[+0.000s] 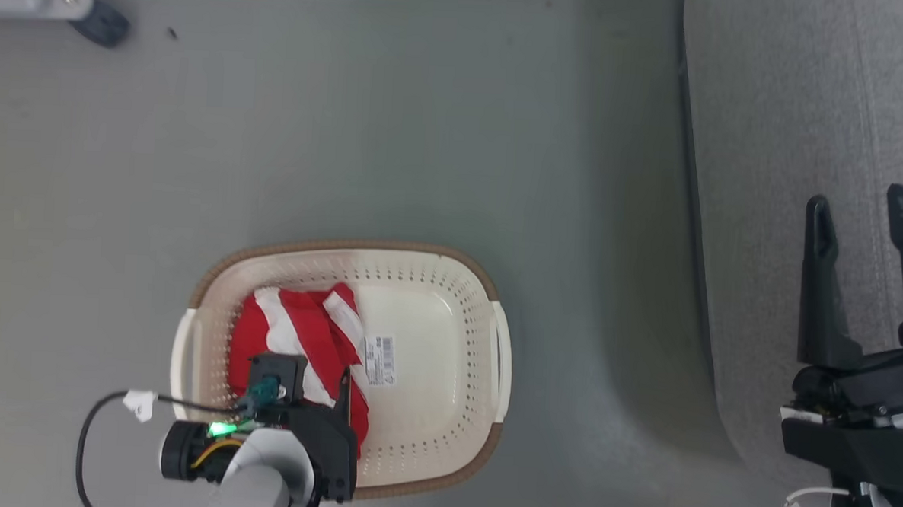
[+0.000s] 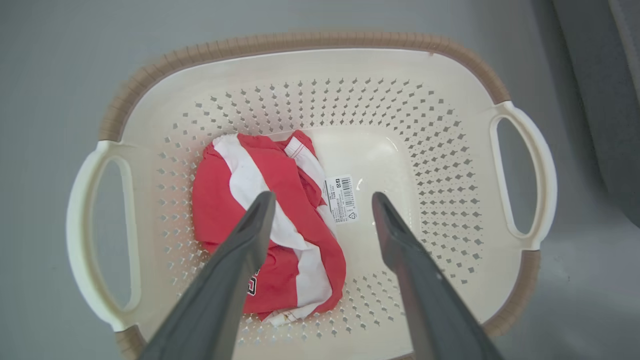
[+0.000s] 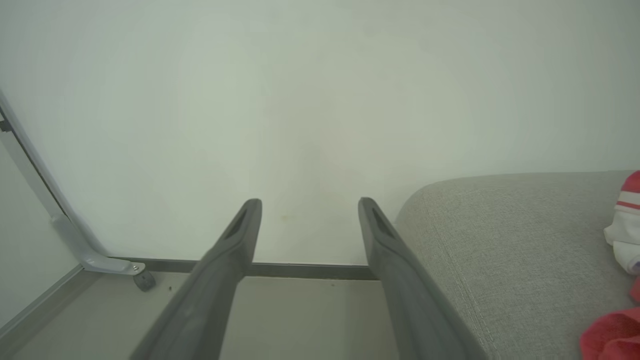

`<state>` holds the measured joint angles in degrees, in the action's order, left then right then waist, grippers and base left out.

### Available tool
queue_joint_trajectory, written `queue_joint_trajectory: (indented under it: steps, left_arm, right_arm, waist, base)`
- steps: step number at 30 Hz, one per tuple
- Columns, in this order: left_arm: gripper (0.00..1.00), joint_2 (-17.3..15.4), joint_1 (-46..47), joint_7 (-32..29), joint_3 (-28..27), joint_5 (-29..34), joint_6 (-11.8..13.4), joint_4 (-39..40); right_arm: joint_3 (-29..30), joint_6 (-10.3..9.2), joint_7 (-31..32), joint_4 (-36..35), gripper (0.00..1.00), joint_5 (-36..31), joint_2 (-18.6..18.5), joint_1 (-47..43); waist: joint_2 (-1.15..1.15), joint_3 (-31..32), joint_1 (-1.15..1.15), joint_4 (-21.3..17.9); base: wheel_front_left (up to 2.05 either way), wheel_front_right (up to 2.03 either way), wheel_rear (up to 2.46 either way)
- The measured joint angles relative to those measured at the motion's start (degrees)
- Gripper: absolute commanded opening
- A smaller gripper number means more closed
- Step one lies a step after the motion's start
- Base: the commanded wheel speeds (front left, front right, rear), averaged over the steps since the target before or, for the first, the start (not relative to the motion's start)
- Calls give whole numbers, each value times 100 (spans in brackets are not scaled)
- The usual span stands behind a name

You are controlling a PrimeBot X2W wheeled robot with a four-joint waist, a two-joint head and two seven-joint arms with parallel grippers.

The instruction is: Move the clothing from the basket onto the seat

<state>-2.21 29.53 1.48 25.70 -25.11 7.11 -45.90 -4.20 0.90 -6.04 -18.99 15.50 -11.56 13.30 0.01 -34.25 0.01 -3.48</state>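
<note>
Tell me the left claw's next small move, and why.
Probably lower the open left claw into the basket, nudging toward the clothing: one finger is over the red bundle, the other over bare basket floor, and nothing is gripped yet.

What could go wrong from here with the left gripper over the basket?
1. The open left gripper straddles the edge of the garment, half over bare basket floor; closing may pinch only a fold, which could slip.
2. A dangling garment might snag the rim on the way to the sofa.
</note>
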Motion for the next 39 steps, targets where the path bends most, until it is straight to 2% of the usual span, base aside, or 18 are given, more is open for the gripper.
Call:
queue_joint_trajectory:
  steps: [10,21,39]
  left_arm:
    - [100,-7,859,-259,-281,203,0,-771]
    - [100,-285,1423,-391,-513,427,0,-1477]
    - [100,-268,1947,-599,-840,495,0,-2264]
  right_arm:
    - [24,-45,-1,-313,100,36,66,381]
    - [23,-45,-109,-247,100,208,183,514]
    - [23,-37,-313,-224,100,224,202,617]
  waist:
    - [0,-855,0,-296]
    - [0,-1648,0,-663]
    - [0,-2231,-1,-924]
  base:
    - [0,0,0]
    - [0,0,0]
    - [0,0,0]
